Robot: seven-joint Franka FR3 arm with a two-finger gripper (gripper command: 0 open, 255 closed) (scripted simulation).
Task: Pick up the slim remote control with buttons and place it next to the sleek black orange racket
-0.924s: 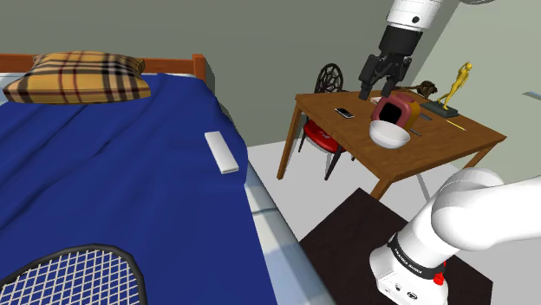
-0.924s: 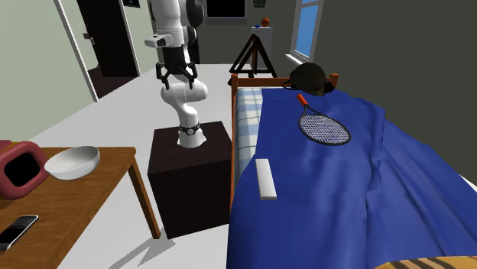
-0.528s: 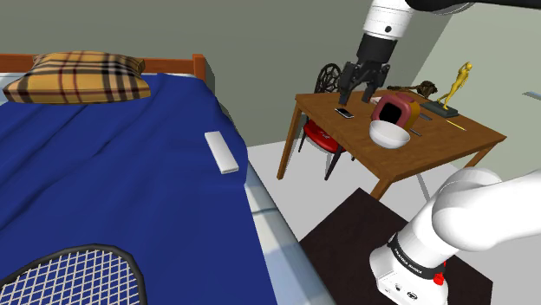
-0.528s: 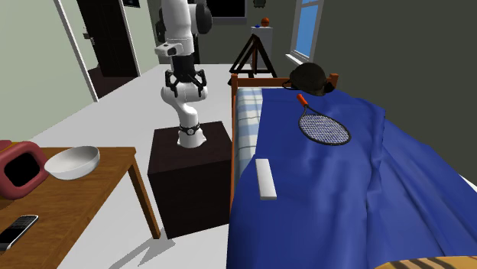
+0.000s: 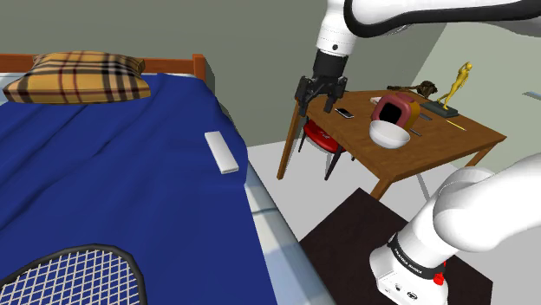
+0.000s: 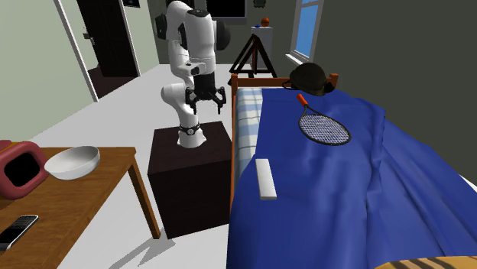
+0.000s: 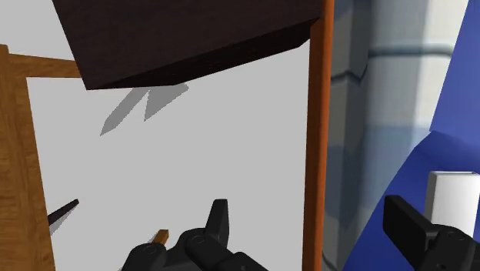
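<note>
Two black fingers (image 7: 219, 222) stand spread, gripping nothing. I see the gripper (image 5: 314, 94) upper centre in the shoulder view, seemingly between table (image 5: 451, 139) and bed (image 5: 104, 173). The white remote (image 5: 221, 152) lies mid-frame on the blue bed, racket (image 5: 74, 273) well apart, lower left.

In the shoulder view you have a bed (image 5: 130, 182) with a blue cover on the left. Its wooden headboard (image 5: 173, 62) stands far back against a grey-green wall (image 5: 251, 39), with a plaid pillow (image 5: 74, 76) beside it. Right of the bed stands a wooden table (image 5: 438, 139), with a red chair (image 5: 322, 137) tucked under its far side. Your second exterior view adds a pale grey floor (image 6: 107, 122), a dark door (image 6: 111, 38) at far left and a bright window (image 6: 307, 27) at the back, just right of centre.
</note>
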